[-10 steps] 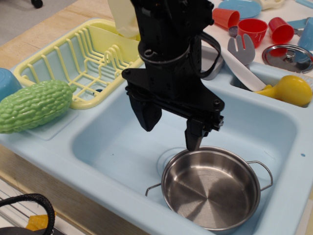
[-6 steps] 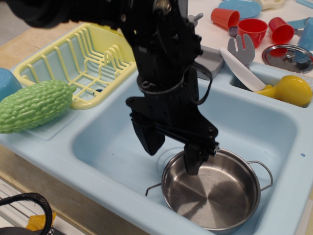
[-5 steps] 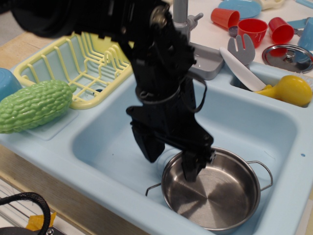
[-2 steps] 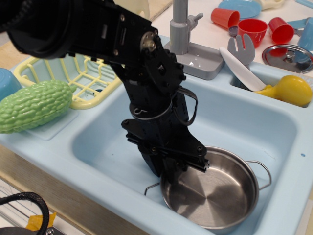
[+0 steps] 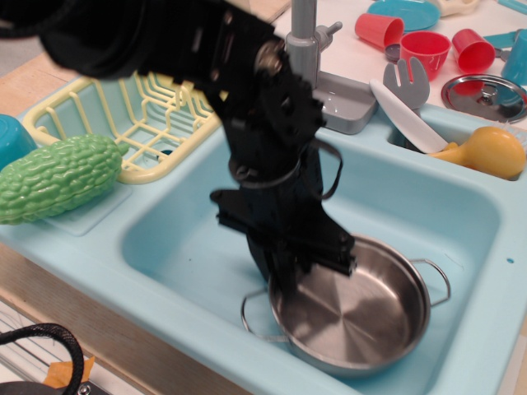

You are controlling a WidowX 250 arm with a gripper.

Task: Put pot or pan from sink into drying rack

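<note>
Pot (image 5: 362, 313) sits down in the light-blue sink (image 5: 189, 239), toward the basin's front right corner, and it looks tipped: the rim on the gripper's side is raised compared to the far side, so the shiny inside tilts toward the camera. Black gripper (image 5: 290, 265) is right on the pot's left rim, with the fingers pinched together over the steel edge, so it has hold of the pot by the rim, though the exact contact is a bit blurry. One wire loop handle pokes out on the pot's right, the other at its lower left just under the gripper. Arm comes in from the upper left and covers a good chunk of the sink's back wall. Yellow drying rack (image 5: 115, 107) sits off the sink's left rear corner, partly hidden by the arm, and a bumpy green toy gourd (image 5: 58, 177) lies on the ledge just left of the sink, touching the rack's front edge. Grey faucet (image 5: 317, 58) stands behind the sink. Off the sink's right rear corner there's a yellow pear-shaped toy (image 5: 486, 151), a white spatula (image 5: 403, 115), three red cups (image 5: 424, 45) and a steel lid (image 5: 486, 95) with a knob.
</note>
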